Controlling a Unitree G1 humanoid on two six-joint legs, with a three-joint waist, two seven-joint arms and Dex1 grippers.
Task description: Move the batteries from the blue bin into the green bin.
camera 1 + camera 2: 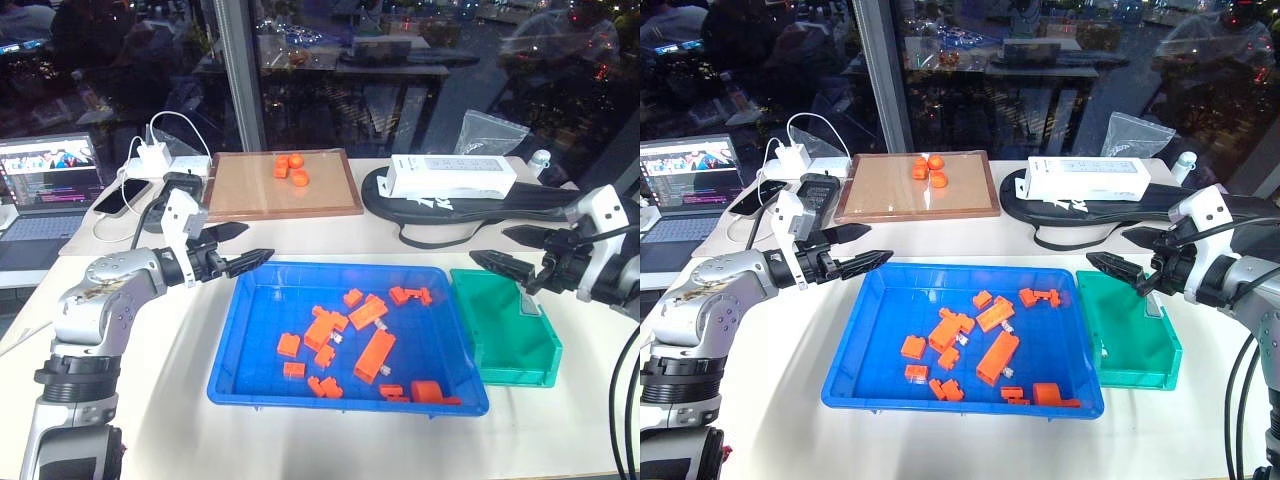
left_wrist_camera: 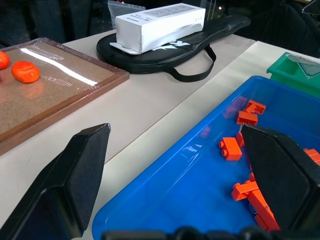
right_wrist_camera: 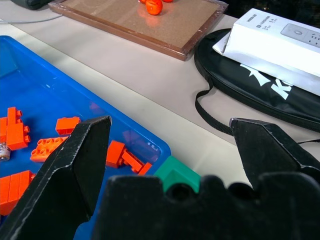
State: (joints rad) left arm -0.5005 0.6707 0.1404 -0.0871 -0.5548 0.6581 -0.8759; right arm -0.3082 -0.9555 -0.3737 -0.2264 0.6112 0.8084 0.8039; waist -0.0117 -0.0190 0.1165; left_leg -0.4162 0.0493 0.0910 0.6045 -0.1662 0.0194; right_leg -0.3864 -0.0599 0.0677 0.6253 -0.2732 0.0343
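the blue bin (image 1: 250, 345) sits on the white table (image 1: 180, 380) in front of the robot, scattered with orange bricks (image 1: 375, 355). a few batteries (image 1: 337, 339) lie among them, small pale slivers tucked against the bricks near the middle of the tray, hard to count from here. the green bin (image 1: 545, 345) stands just beside the blue one on the robot's right, their rims nearly touching; a flat greyish piece lies inside it at the far end, too unclear to name.

the left gripper (image 1: 246, 248) hovers over the far left corner of the blue bin, its two black fingers spread apart with nothing between them. the right gripper (image 1: 518, 253) hangs above the far end of the green bin, fingers also spread wide and empty.

behind the bins lies a brown wooden-framed board (image 1: 330, 195) with some orange pieces on it, and beside that a white box (image 1: 450, 178) resting on a black bag (image 1: 540, 205). a laptop (image 1: 45, 195) stands open at the far left.
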